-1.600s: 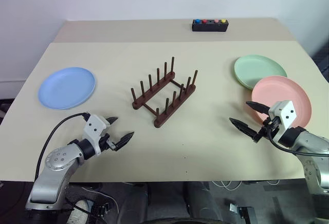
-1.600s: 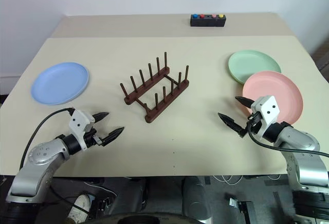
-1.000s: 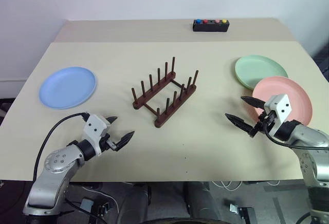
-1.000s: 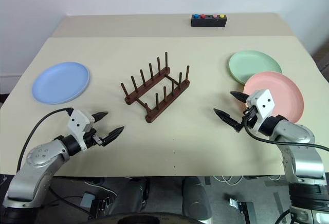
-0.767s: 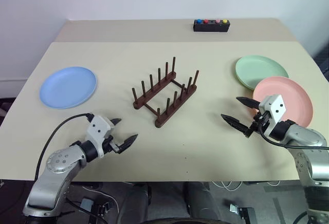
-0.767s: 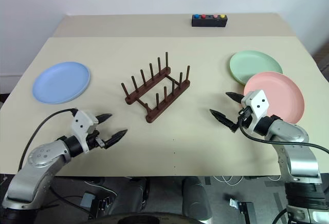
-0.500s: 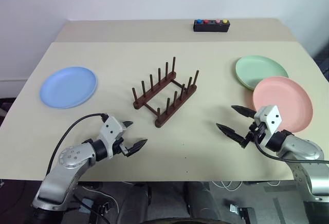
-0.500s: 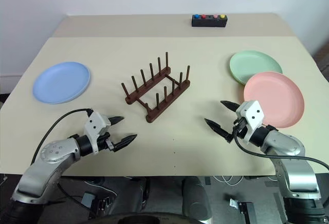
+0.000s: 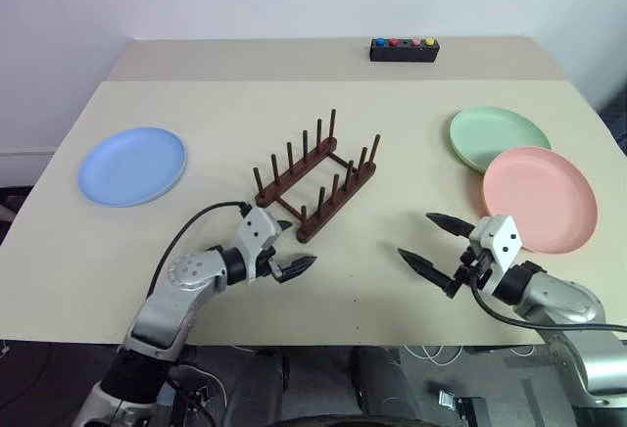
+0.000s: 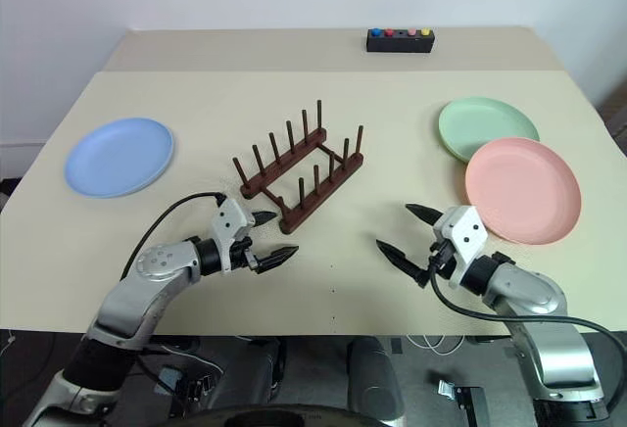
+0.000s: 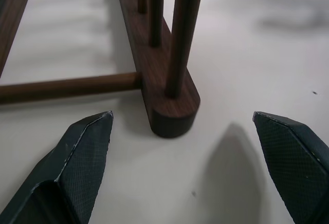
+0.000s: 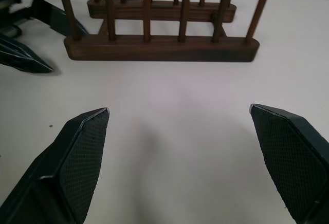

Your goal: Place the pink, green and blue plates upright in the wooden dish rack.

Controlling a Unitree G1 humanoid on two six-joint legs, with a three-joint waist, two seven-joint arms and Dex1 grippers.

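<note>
Left gripper (image 9: 287, 255), nearest the viewer with the right gripper (image 9: 429, 243), jaws spread wide and holding nothing; its fingers straddle the near end of the wooden dish rack (image 9: 315, 182), one fingertip just beside the front rail's rounded end. The forearm lies low over the surface (image 9: 372, 290), angled inward toward the middle. The right gripper, likewise wide open and empty, points inward and slightly down toward the rack's long side, with bare surface between them. Neither is holding a plate, so the pose probably serves to steady or square the rack before loading. The rack stands diagonally at centre, all peg slots empty. The pink plate (image 9: 539, 199) lies flat to the right, its far edge overlapping the green plate (image 9: 496, 134) behind it. The blue plate (image 9: 132, 166) lies flat and alone at far left. A black button box (image 9: 404, 49) sits at the far edge.
</note>
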